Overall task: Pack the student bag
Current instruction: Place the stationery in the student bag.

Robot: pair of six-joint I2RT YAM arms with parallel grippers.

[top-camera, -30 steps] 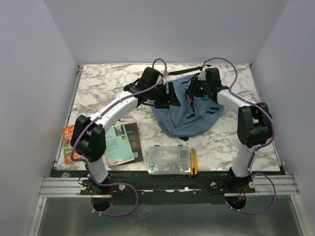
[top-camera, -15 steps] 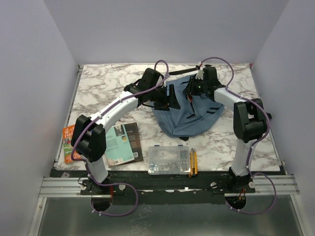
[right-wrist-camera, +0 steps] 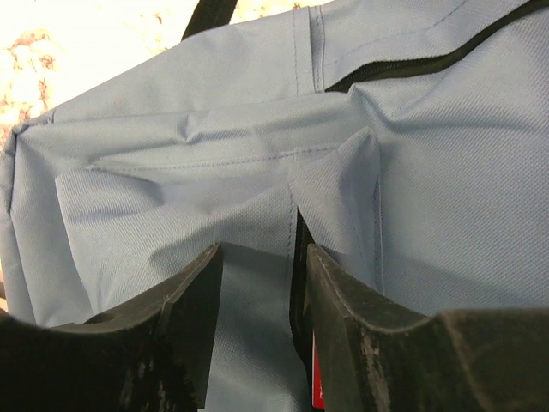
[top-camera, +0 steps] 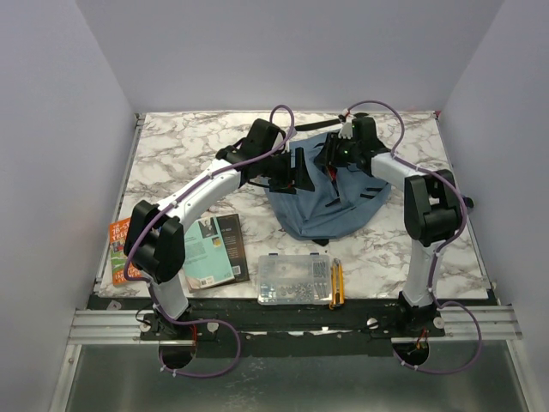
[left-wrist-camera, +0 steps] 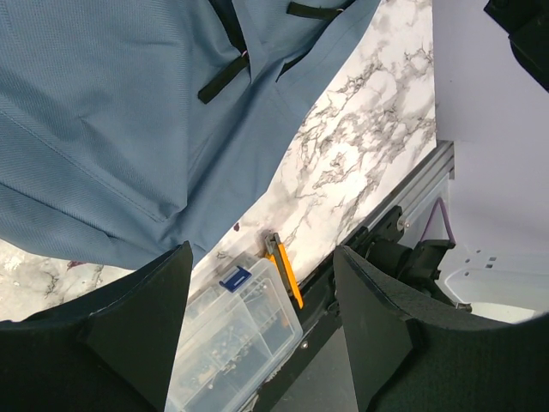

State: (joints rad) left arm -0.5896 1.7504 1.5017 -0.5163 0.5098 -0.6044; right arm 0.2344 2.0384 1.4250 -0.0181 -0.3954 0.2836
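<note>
Near edge: books (top-camera: 213, 249), clear parts box (top-camera: 294, 279), yellow utility knife (top-camera: 336, 283) just beside it. Mid-table lies the student bag (top-camera: 334, 206); left gripper (left-wrist-camera: 262, 251) at its left side, fingers spread wide. Right gripper (right-wrist-camera: 262, 249) at bag's far end, fabric fold btwn fingers, can't tell if pinched.

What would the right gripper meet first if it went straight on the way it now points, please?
Most likely the student bag: its creased blue-grey fabric lies directly ahead of the right gripper, whose jaws stand parted; how near it is remains unclear.
</note>
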